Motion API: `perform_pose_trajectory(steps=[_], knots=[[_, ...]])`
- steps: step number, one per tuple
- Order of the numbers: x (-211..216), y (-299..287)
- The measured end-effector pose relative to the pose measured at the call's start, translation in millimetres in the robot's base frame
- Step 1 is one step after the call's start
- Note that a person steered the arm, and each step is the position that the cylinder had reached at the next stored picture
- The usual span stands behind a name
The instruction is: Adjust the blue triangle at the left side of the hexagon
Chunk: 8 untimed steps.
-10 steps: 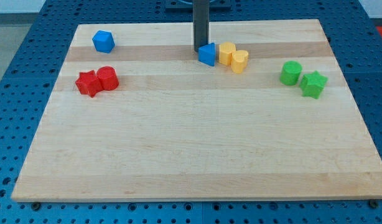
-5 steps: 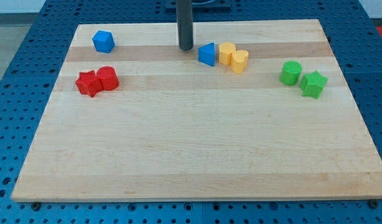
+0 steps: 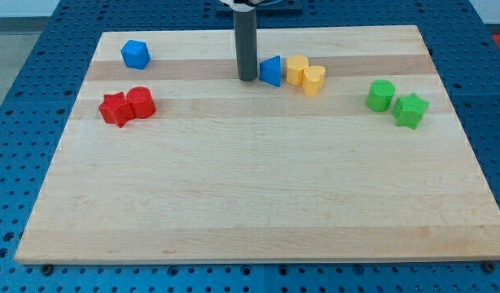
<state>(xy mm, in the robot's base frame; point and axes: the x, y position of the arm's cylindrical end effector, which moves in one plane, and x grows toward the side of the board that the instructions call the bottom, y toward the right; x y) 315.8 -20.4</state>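
The blue triangle [image 3: 271,71] sits near the view's top centre of the wooden board, just left of the yellow hexagon [image 3: 296,69]. A yellow heart [image 3: 313,80] touches the hexagon's right side. My tip [image 3: 247,78] is on the board just left of the blue triangle, at or nearly touching its left edge.
A blue block [image 3: 135,54] sits at the view's top left. A red star [image 3: 115,108] and a red cylinder [image 3: 141,102] touch at the left. A green cylinder [image 3: 381,95] and a green star [image 3: 410,110] sit at the right. The wooden board [image 3: 250,195] lies on a blue perforated table.
My tip moved left away from the top of the blue triangle, then came down the view and slightly right to stand close beside its left edge. The blocks have not visibly moved.
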Motion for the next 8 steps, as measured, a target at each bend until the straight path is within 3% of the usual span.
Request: perform_pose_trajectory(steps=[8], knots=[[0,17]])
